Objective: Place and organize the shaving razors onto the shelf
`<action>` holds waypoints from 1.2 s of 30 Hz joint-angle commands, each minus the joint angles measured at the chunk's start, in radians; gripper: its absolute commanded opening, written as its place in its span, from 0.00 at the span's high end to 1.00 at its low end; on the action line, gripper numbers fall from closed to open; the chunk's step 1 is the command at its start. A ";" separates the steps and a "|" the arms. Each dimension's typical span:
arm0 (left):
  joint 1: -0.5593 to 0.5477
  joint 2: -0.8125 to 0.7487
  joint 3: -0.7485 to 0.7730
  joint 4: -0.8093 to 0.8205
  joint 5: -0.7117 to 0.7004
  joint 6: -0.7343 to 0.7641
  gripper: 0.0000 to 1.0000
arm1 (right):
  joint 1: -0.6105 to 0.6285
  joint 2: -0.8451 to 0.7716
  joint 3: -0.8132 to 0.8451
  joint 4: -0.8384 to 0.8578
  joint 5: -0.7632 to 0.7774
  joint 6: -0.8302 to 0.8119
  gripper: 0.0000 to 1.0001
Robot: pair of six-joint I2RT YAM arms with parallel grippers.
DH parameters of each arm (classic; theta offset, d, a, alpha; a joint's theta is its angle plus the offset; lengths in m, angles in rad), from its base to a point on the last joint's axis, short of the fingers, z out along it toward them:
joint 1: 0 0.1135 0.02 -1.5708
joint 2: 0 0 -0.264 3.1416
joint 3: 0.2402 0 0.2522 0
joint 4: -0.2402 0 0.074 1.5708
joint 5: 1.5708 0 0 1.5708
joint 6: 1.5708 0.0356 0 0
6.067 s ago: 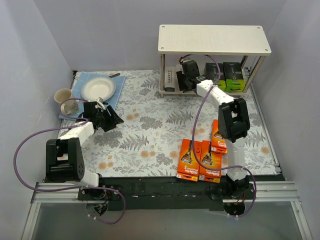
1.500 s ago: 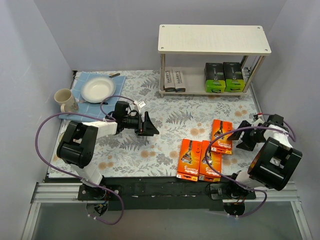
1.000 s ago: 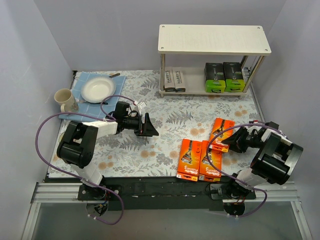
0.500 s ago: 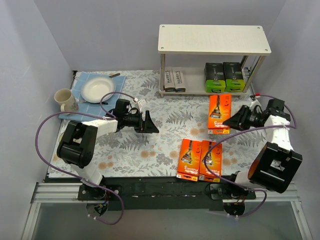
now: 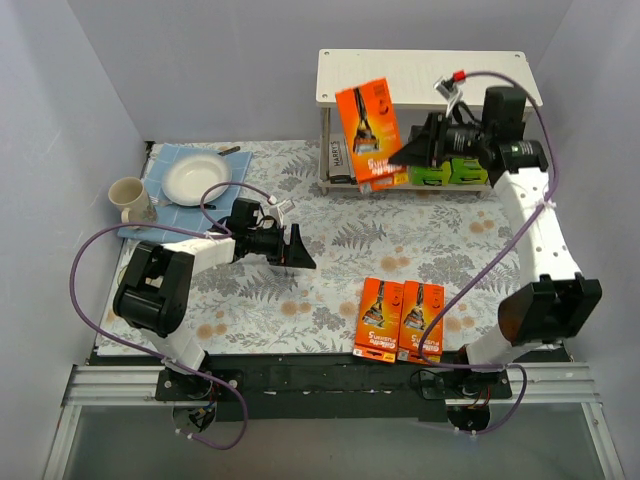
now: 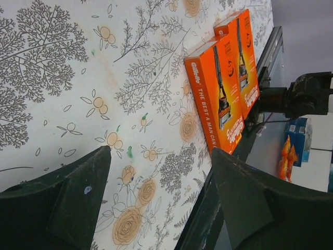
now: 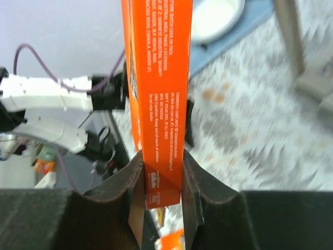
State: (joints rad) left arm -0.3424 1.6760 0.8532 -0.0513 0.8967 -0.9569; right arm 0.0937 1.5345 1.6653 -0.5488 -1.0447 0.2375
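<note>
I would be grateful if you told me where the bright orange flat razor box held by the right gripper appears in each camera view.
Top external: the orange razor box, upper centre, raised before the shelf.
Left wrist: not in it.
Right wrist: centre, edge-on, clamped by the right gripper.
Shared landmark: the floral table cover.

Even, bright; wrist backgrounds perhaps blurred

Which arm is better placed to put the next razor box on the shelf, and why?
Right. The right gripper is shut on an orange razor box held up in front of the shelf. The left gripper is open and empty, low over the table.
</note>
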 commanded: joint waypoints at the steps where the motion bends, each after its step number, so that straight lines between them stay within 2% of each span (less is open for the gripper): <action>1: -0.003 -0.070 -0.005 -0.080 -0.027 0.114 0.23 | 0.047 0.128 0.255 0.163 -0.006 0.104 0.79; 2: -0.003 -0.073 -0.005 -0.094 -0.036 0.128 0.23 | 0.058 0.181 0.337 0.174 0.015 0.120 0.79; 10: -0.001 -0.094 -0.022 -0.229 -0.038 0.294 0.27 | 0.101 0.407 0.595 0.425 0.098 0.246 0.78; 16: -0.001 -0.099 -0.068 -0.254 -0.025 0.325 0.27 | 0.083 0.487 0.608 0.593 0.221 0.315 0.74; 21: -0.001 -0.072 -0.025 -0.271 -0.039 0.359 0.27 | 0.074 0.536 0.617 0.579 0.244 0.301 0.69; 26: -0.001 -0.049 0.023 -0.271 -0.042 0.365 0.27 | 0.070 0.544 0.588 0.563 0.264 0.306 0.48; 27: -0.001 -0.044 0.029 -0.268 -0.042 0.365 0.27 | 0.069 0.543 0.590 0.556 0.267 0.307 0.40; 31: -0.001 -0.038 0.078 -0.256 -0.058 0.365 0.27 | 0.061 0.530 0.597 0.550 0.290 0.286 0.22; 33: -0.001 -0.039 0.112 -0.254 -0.096 0.376 0.28 | 0.054 0.520 0.597 0.509 0.308 0.269 0.01; 36: 0.009 -0.033 0.200 -0.252 -0.171 0.385 0.30 | 0.038 0.475 0.562 0.483 0.337 0.241 0.01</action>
State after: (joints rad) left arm -0.3424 1.6489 0.9409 -0.3302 0.8139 -0.6048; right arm 0.1558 2.0872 2.2337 -0.0574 -0.7555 0.5194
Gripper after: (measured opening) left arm 0.718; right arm 0.983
